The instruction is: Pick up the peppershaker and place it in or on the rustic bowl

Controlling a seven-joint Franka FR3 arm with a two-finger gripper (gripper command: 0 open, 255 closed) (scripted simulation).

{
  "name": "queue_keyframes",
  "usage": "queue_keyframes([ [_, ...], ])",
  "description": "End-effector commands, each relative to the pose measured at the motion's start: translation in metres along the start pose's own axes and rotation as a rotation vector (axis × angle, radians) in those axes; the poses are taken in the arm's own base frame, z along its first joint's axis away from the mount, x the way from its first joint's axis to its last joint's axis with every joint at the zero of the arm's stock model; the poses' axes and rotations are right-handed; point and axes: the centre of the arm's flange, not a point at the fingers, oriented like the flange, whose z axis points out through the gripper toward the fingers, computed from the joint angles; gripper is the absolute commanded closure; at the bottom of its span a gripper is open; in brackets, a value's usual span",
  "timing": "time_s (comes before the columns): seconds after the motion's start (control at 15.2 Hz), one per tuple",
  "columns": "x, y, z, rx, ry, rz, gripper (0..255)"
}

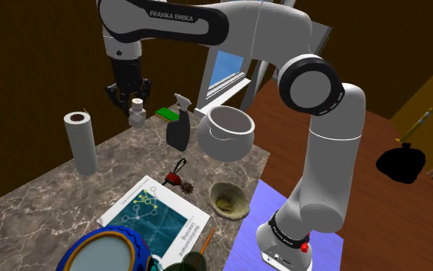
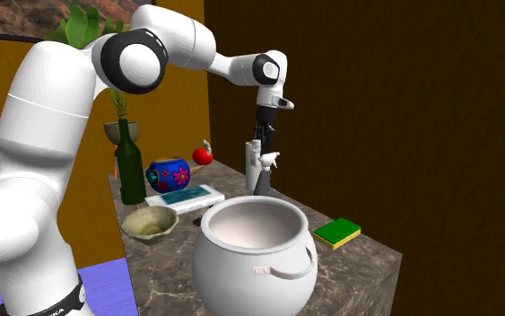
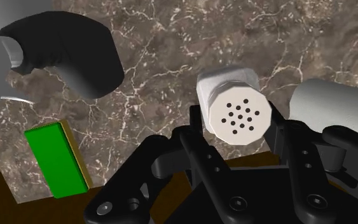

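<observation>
Peppershaker (image 3: 234, 114), white with a ring of small holes in its cap, stood upright on the dark marbled counter (image 1: 130, 165), near the far edge. From the shoulder view it (image 1: 137, 112) sat between the paper towel roll (image 1: 80, 142) and the black spray bottle (image 1: 178, 127). The black gripper (image 1: 128, 98) hung right over it, pointing down from the white arm. Looking along the hand, the gripper (image 3: 244, 137) had its fingers spread, one on each side of the shaker's cap. A gap showed at one finger, so nothing was pinched. A green sponge (image 3: 56, 159) lay on the counter off to one side of the hand, beyond the spray bottle (image 3: 69, 54).

The rustic bowl (image 1: 230, 199), a low olive-tan dish, sat well apart from the shaker, at the counter's near edge close to the robot's stand. Off to one side stood a big white pot (image 1: 226, 131) with side handles. In the second exterior view the bowl (image 2: 149, 223) lay just beside that pot (image 2: 255, 251).
</observation>
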Motion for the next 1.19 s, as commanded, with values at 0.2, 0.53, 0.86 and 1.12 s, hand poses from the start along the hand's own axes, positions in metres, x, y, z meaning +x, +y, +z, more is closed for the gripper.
queue_keyframes([
  [0.2,-0.027,0.008,-0.008,0.000,0.000,0.000,255],
  [0.53,-0.090,0.026,0.003,0.000,0.000,0.000,255],
  [0.86,-0.152,0.044,0.015,0.000,0.000,0.000,255],
  [1.12,-0.202,0.059,0.024,0.000,0.000,0.000,255],
])
